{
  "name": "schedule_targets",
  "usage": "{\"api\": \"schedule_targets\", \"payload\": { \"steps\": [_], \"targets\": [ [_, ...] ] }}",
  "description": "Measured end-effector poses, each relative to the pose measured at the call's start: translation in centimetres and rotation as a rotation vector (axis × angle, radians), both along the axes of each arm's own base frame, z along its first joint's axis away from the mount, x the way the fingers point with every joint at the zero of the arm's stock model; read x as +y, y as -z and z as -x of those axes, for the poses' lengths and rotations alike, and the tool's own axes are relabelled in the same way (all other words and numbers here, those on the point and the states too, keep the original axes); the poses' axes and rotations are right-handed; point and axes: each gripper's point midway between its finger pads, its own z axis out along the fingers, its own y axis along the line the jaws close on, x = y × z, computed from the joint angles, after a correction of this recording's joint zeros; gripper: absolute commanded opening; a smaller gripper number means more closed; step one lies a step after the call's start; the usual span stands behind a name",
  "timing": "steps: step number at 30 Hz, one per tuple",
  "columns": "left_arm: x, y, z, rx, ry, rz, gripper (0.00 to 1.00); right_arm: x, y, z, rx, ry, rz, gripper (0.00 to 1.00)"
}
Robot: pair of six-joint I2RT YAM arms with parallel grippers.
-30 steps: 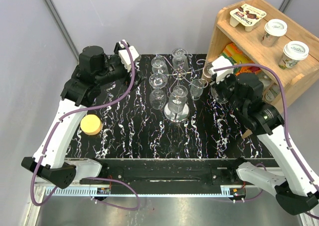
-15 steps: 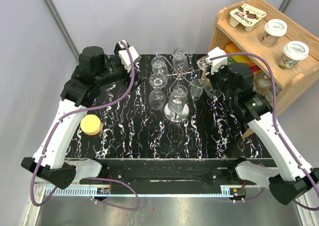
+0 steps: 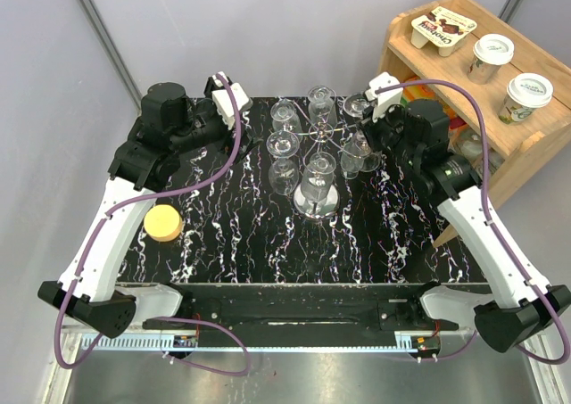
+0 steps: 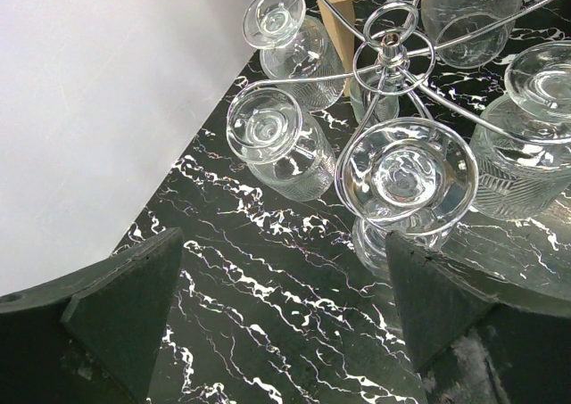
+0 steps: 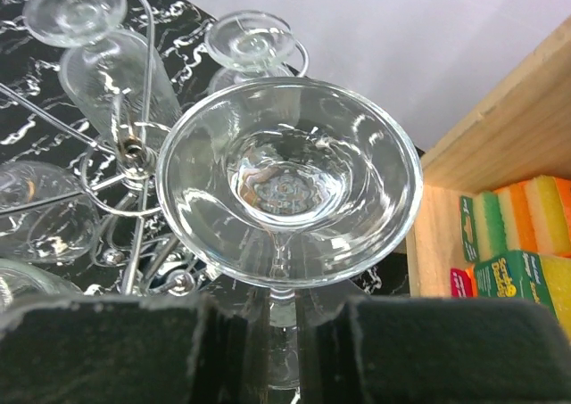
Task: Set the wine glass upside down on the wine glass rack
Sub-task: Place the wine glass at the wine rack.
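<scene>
Right arm has swung in from 3 o'clock toward the shiny chrome wire wine glass rack [image 3: 318,135], so transport looks nearly done. Nearest, right gripper [image 5: 281,333] jaws narrow, pinching the stem of the clear stemmed wine glass [image 5: 287,181]: foot up, bowl down, already inverted. Glass sits at the rack hub's 2 o'clock, just beside a curled arm; hooked or not, cannot tell. Left gripper [image 4: 277,284] at 10 o'clock, jaws wide, empty. Farther, light wooden crate [image 3: 400,61] at 2 o'clock. Remaining: slot stem, release.
</scene>
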Motion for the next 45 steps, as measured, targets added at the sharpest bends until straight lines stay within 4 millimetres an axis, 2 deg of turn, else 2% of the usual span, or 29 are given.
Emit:
{"api": "schedule_targets", "payload": {
  "steps": [7,26,35,45],
  "targets": [
    [0.0,0.0,0.0,-0.007,0.002,-0.006,0.99,1.4,-1.2,0.6,0.006,-0.068,-0.061,0.0],
    [0.0,0.0,0.0,-0.007,0.002,-0.006,0.99,3.2,-0.5,2.7,0.072,-0.194,-0.103,0.0],
    [0.0,0.0,0.0,-0.008,0.003,-0.007,0.99,2.9,0.2,3.7,0.09,-0.202,-0.101,0.0],
    [0.0,0.0,0.0,-0.009,0.003,-0.008,0.99,2.1,0.0,5.1,0.087,-0.19,-0.1,0.0]
  ]
}}
